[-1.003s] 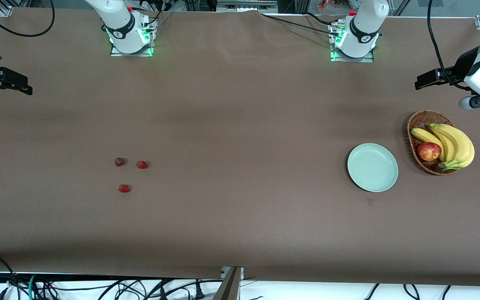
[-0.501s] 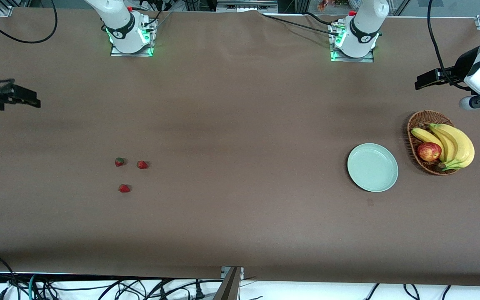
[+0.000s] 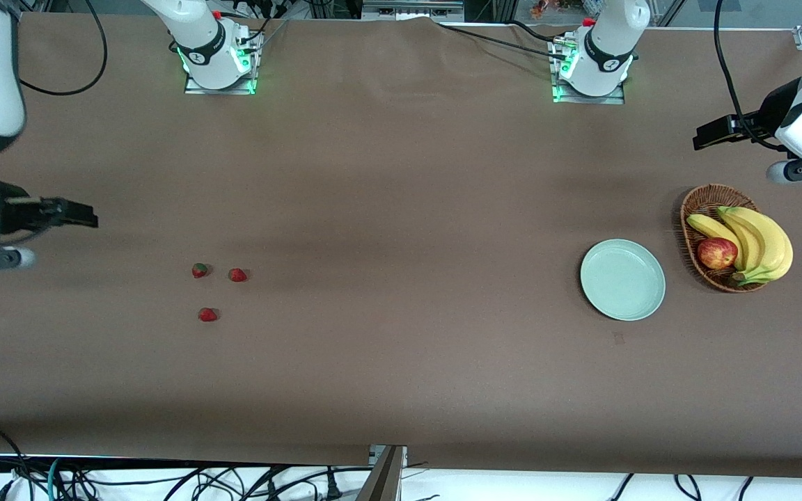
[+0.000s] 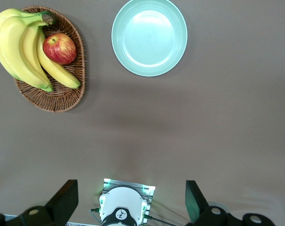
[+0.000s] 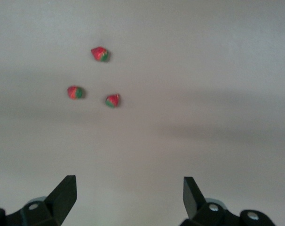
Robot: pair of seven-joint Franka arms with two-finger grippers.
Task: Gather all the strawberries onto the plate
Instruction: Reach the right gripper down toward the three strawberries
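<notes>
Three strawberries (image 3: 199, 270), (image 3: 237, 275), (image 3: 207, 314) lie close together on the brown table toward the right arm's end. They also show in the right wrist view (image 5: 100, 53), (image 5: 75, 92), (image 5: 113, 100). The pale mint-green plate (image 3: 622, 280) sits empty toward the left arm's end and also shows in the left wrist view (image 4: 149, 37). My right gripper (image 3: 74, 216) is open and empty over bare table, apart from the strawberries; its jaws (image 5: 128, 195) stand wide. My left gripper (image 3: 711, 136) is open and empty, up over the table beside the basket, and waits (image 4: 129, 202).
A brown wicker basket (image 3: 700, 202) with bananas (image 3: 763, 240) and a red-yellow apple (image 3: 716, 252) stands beside the plate at the left arm's end. The arms' bases (image 3: 216, 59), (image 3: 592, 66) stand along the table's back edge.
My right arm has swung in over the table, and its gripper has moved closer to the strawberries. The left arm, the strawberries and the plate have not moved.
</notes>
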